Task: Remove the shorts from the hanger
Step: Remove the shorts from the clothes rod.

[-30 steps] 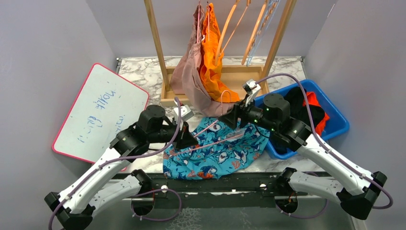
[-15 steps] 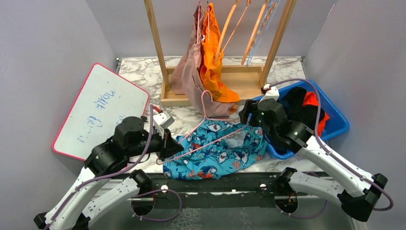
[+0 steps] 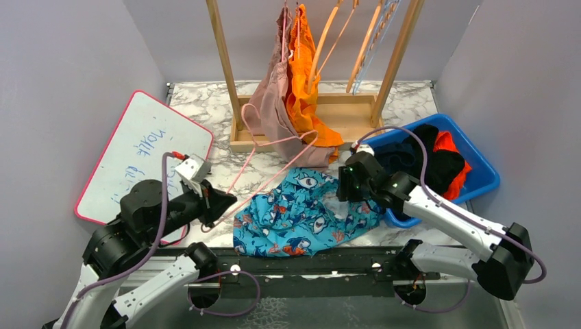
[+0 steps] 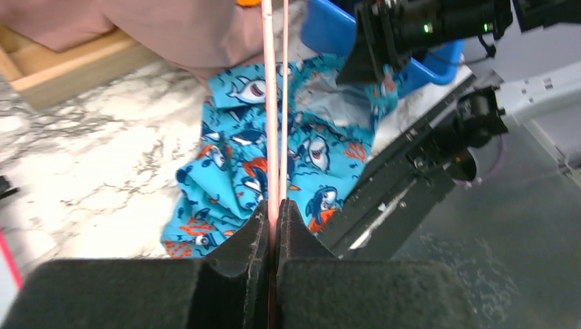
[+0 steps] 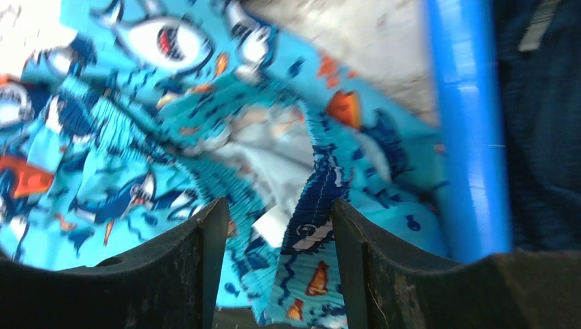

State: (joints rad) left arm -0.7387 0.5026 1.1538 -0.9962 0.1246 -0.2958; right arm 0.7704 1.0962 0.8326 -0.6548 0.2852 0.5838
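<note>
Well left of the blue bin (image 5: 466,123), the left gripper (image 4: 274,212) is clamping the bare pink hanger (image 4: 268,103), which is passing clear of the shark-print shorts (image 3: 301,212) (this pair looks freed). Just beside the bin, the right gripper (image 5: 274,219) is hovering with jaws apart around their waistband fold. The next move is probably calling for leaving them there and moving up to the pink hanger.

Top view: bright, even, diffuse light from overhead; sharp edge to edge. Soft, short shadows on marble table (image 3: 205,103) just beside blue shark-print shorts (image 3: 308,212).
Left wrist view: shorts (image 4: 240,157) crisp; left fingers (image 4: 226,274) below shorts dark, too close, out of focus; dim grey area right of shorts.
Right wrist view: blurred overall, shorts (image 5: 137,137) print smeared; blue bin wall (image 5: 466,123) right of shorts streaked; right fingers (image 5: 171,274) below shorts shaded, nearly black.
</note>
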